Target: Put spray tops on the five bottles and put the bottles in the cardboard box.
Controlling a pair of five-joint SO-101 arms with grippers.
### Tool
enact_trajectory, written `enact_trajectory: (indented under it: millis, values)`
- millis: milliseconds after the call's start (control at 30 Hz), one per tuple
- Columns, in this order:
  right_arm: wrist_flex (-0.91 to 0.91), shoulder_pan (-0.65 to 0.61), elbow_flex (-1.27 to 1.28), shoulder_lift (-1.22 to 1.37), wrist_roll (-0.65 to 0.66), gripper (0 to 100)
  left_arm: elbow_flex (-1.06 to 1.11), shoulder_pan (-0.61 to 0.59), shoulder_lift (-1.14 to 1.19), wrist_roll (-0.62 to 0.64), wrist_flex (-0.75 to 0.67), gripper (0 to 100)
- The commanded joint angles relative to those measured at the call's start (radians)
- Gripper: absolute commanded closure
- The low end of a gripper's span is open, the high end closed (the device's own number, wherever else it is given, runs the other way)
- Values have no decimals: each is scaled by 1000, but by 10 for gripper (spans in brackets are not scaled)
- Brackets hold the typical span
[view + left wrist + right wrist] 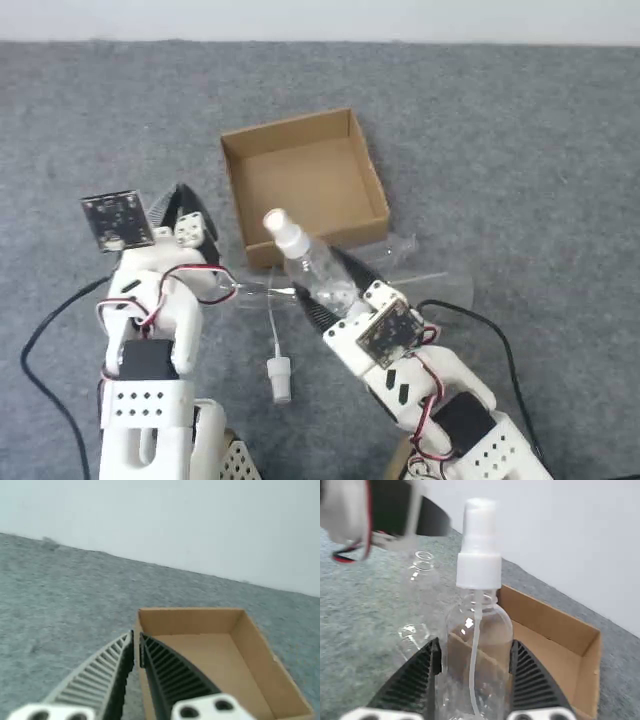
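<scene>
Bottle (479, 625) of thin clear plastic, light and probably slippery; my right pincer (475, 652) clamps its body below the spray top (479, 545); my left pincer (136, 640) sits closed.

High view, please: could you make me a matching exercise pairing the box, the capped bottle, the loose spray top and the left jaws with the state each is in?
Things:
1. box
2. capped bottle
3. loose spray top
4. left jaws

States:
a. shut, holding nothing
b. lying loose on the carpet
c. held in the right jaws
d. standing empty on the carpet

Pairs: 1-d, 2-c, 3-b, 4-a.
</scene>
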Motion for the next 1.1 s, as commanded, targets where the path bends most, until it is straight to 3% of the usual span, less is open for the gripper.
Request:
enact_trajectory:
  millis: [0, 267, 400, 1067]
  values:
    - [-27, -68, -58, -18, 14, 992, -15, 104, -15, -2, -34, 987]
    - [-28, -82, -26, -16, 15, 992, 27, 325, -15, -123, -29, 987]
    - [-24, -82, -26, -16, 15, 992, 36, 381, -15, -137, -29, 987]
    - [-31, 2, -38, -16, 14, 992, -28, 101, -15, -129, -28, 987]
